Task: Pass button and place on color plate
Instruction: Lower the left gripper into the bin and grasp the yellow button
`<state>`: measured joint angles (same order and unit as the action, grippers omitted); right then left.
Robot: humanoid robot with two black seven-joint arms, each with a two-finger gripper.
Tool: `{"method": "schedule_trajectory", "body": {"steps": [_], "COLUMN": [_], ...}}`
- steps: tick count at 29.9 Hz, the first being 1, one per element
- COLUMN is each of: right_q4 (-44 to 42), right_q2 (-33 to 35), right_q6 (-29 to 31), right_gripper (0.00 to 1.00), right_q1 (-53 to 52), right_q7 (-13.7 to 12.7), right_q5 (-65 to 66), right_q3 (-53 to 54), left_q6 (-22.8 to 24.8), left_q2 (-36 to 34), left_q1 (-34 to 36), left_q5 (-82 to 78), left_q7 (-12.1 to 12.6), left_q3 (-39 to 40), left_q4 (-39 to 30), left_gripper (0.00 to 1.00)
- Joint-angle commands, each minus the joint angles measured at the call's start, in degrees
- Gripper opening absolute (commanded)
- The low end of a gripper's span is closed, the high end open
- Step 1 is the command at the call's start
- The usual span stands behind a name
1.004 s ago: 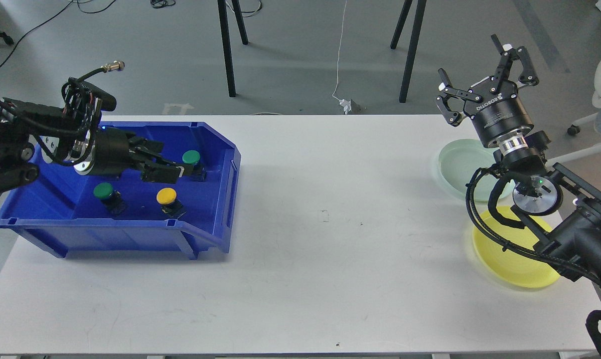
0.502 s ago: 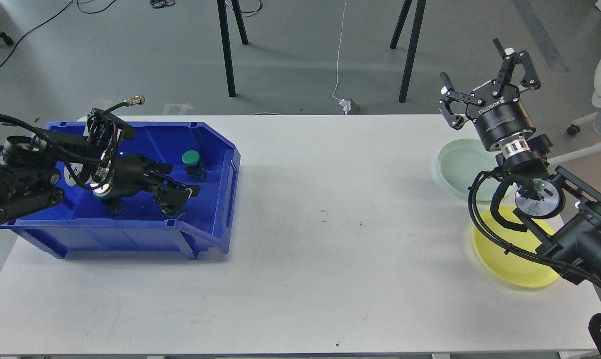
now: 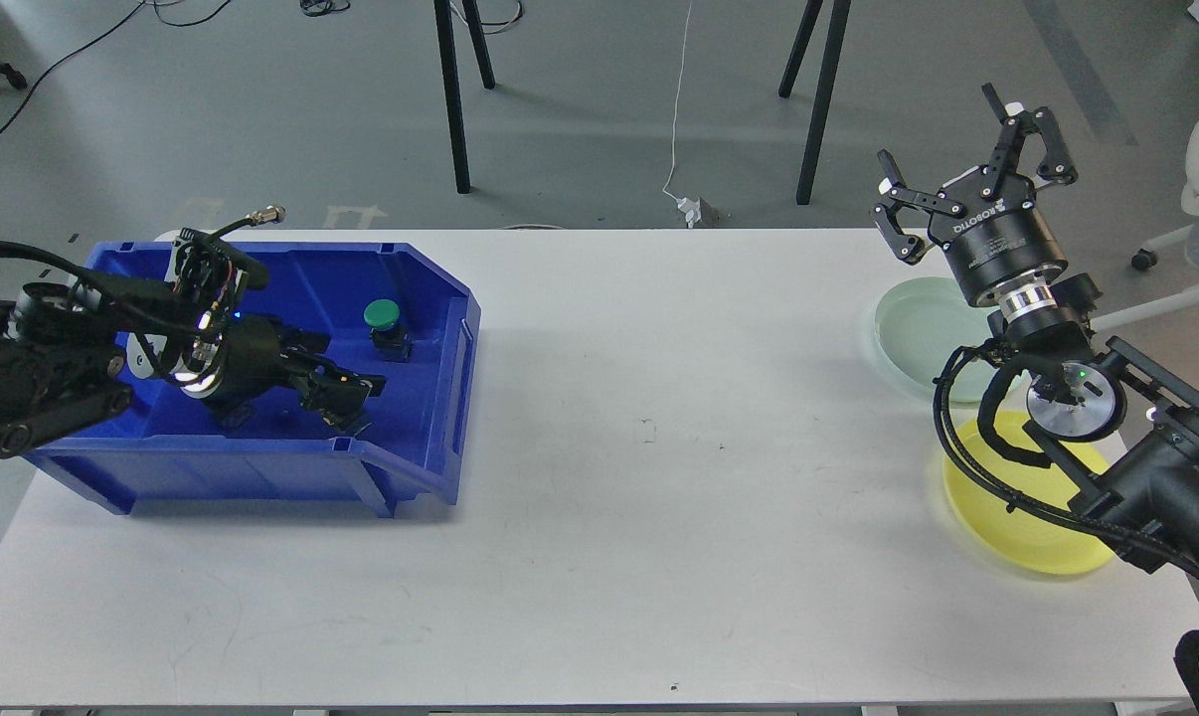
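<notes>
My left gripper (image 3: 346, 391) reaches low into the blue bin (image 3: 440, 298), near its front wall. It covers the spot where the yellow button lay, and that button is hidden. Its dark fingers cannot be told apart. A green button (image 3: 382, 316) on a black base stands just behind the gripper, apart from it. A second green button is hidden behind my left wrist. My right gripper (image 3: 957, 159) is open, empty and raised above the table's far right edge. Below it lie a pale green plate (image 3: 913, 333) and a yellow plate (image 3: 1017, 517).
The white table (image 3: 659, 447) stretches bare between the bin and the plates. My right forearm crosses over both plates. Black stand legs (image 3: 452, 99) and a white cable are on the floor behind the table.
My left gripper moved from beside the back green button down toward the bin's front, over the yellow button, which no longer shows. The right gripper shifted only slightly.
</notes>
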<state>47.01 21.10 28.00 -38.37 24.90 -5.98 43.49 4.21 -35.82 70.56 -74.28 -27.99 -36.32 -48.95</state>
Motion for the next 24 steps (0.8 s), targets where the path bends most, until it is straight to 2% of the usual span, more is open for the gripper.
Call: {"method": "schedule_trajectory", "body": {"steps": [1,12,19,24], "right_q4": [0.1,0.1,0.1,0.2], "right_q2": [0.0,0.0,0.0,0.0], "right_q6": [0.0,0.0,0.0,0.0], "right_gripper": [0.99,0.99,0.99,0.99], "right_q1": [0.1,0.3,0.5,0.7], "right_q7": [0.0,0.0,0.1,0.1], "right_q5": [0.0,0.0,0.0,0.0], "right_q3": [0.0,0.0,0.0,0.0], "left_q6": [0.0,0.1,0.2,0.3], "left_q2": [1.1,1.1,1.0,0.9], "left_q1": [-1.1,-1.6,-1.6,-1.6], "left_q5": [0.0,0.0,0.0,-0.1], "left_q7": [0.0,0.0,0.0,0.0], "left_q3": [0.0,0.0,-0.2,-0.2], "left_q4": [1.0,1.1,1.2,1.7], "left_gripper": [0.95,0.88,0.68,0.63]}}
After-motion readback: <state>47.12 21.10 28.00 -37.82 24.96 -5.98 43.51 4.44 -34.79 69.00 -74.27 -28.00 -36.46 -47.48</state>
